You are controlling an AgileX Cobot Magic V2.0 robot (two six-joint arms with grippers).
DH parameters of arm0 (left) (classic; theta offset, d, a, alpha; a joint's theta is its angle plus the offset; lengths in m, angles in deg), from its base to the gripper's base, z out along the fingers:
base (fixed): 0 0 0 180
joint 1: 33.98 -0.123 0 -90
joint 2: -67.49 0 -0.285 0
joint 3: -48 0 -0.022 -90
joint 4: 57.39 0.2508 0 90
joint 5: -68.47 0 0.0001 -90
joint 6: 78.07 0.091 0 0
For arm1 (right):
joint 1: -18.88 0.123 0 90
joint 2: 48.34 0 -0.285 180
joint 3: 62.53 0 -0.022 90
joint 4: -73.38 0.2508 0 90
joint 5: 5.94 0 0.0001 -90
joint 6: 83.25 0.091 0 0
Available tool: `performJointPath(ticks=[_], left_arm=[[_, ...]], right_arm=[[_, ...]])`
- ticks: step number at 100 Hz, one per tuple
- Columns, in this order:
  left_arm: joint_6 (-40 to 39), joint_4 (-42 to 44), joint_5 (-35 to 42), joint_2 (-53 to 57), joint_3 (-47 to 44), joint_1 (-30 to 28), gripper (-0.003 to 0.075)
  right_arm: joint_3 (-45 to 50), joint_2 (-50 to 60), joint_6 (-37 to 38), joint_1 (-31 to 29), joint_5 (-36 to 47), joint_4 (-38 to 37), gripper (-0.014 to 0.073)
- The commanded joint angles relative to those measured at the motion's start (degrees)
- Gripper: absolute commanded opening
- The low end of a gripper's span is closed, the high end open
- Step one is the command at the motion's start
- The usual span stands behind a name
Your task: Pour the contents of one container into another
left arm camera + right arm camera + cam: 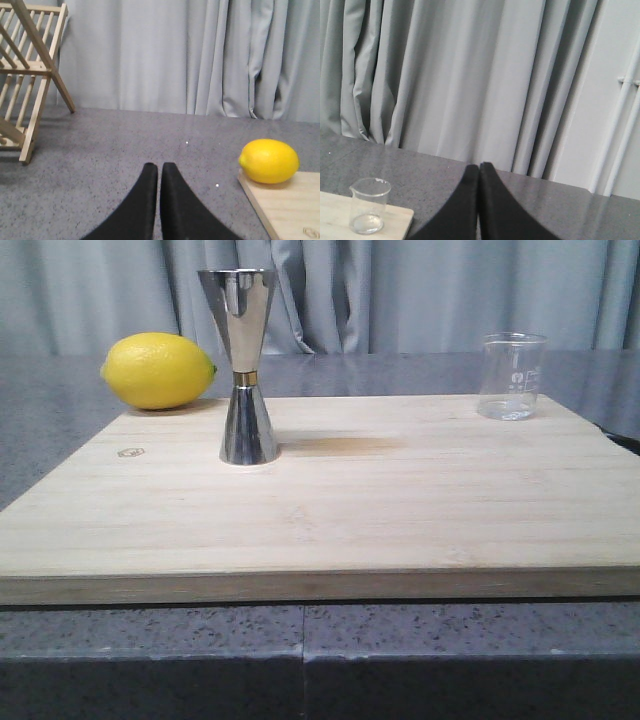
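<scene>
The small clear glass beaker (511,376) stands upright at the far right corner of the wooden board (330,500); the right wrist view also shows the beaker (368,206) on the board's corner. The tall steel hourglass jigger (243,364) with a gold band stands upright on the board's left half. Neither arm appears in the front view. My left gripper (159,167) is shut with nothing in it, over the grey counter left of the board. My right gripper (479,167) is shut and empty too, to the right of the beaker and apart from it.
A yellow lemon (157,370) rests by the board's far left corner, and the left wrist view shows the lemon (269,161) too. A wooden rack (27,80) stands further left on the grey counter (300,640). Grey curtains hang behind.
</scene>
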Motion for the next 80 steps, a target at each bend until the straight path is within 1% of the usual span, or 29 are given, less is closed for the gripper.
performJointPath(ticks=[1,9,28,80], left_arm=[[-0.17,-1.44,-1.13,1.83,-1.19,0.42,-0.0019],[-0.17,-1.89,-1.71,2.39,-2.94,0.42,-0.0019],[-0.17,-1.89,-1.93,2.39,-5.52,0.42,-0.0019],[-0.17,-1.89,-4.83,2.39,-5.74,0.42,-0.0019]], right_arm=[[1.03,1.49,-0.02,-0.38,0.29,-0.26,-0.0071],[3.22,2.60,-0.02,-0.38,0.29,-0.26,-0.0072],[3.32,2.84,-0.02,-0.38,-1.06,-0.26,-0.0072],[3.47,2.84,-0.02,-0.38,-0.60,-0.26,-0.0072]])
